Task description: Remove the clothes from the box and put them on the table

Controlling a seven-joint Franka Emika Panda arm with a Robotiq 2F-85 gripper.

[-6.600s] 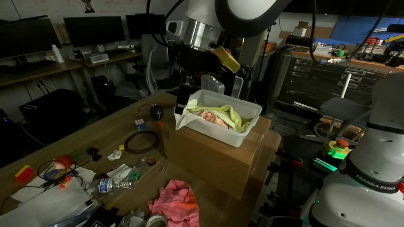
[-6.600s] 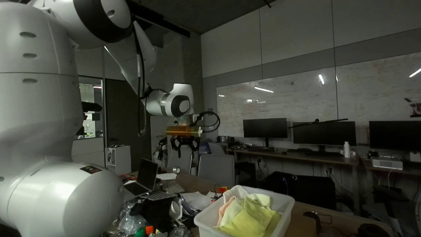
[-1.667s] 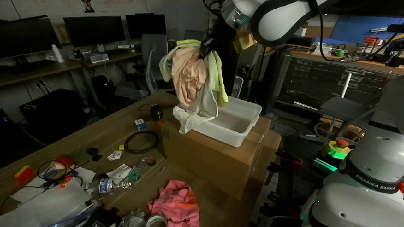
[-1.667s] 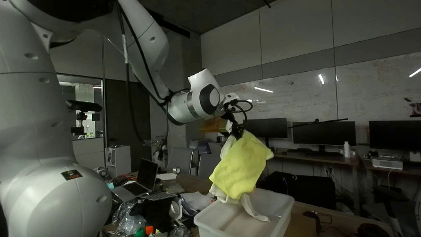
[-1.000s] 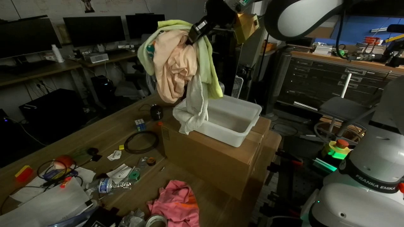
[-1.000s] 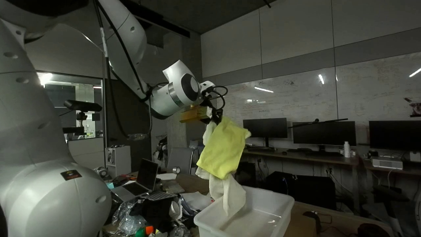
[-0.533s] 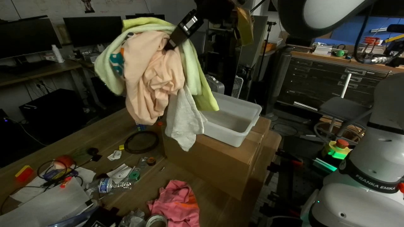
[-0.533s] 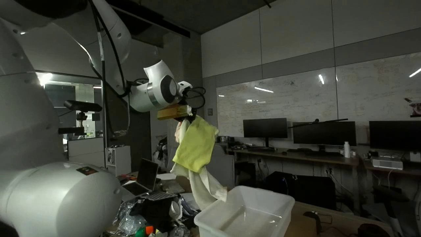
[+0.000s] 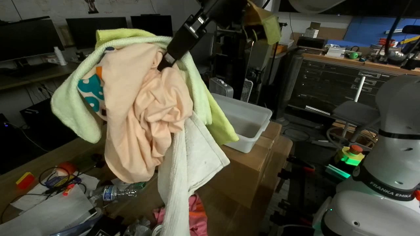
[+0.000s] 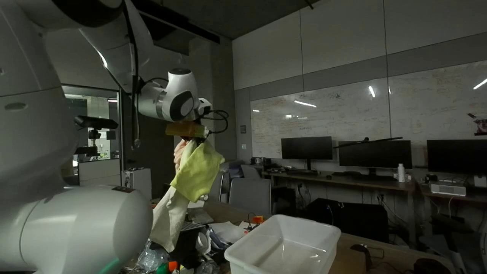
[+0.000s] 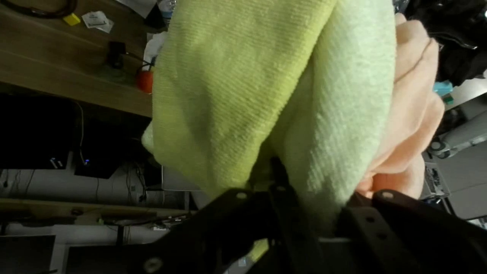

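Half the job, we judged, was done: placing onto the wooden table (image 9: 226, 218) remained; the white plastic bin (image 10: 285, 249) showed us its bare floor; the peach, lime-green and white clothes bundle (image 9: 147, 111) hung over the table, pinched by the black gripper (image 9: 165, 62), which stood high and slanted downward.

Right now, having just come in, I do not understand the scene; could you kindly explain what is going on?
A robot arm holds up, in its gripper, a bundle of clothes: a yellow-green cloth, a peach cloth and a white cloth. The bundle hangs outside the white box, which stands on a cardboard box. It has not yet been laid on the table, where a pink cloth lies.
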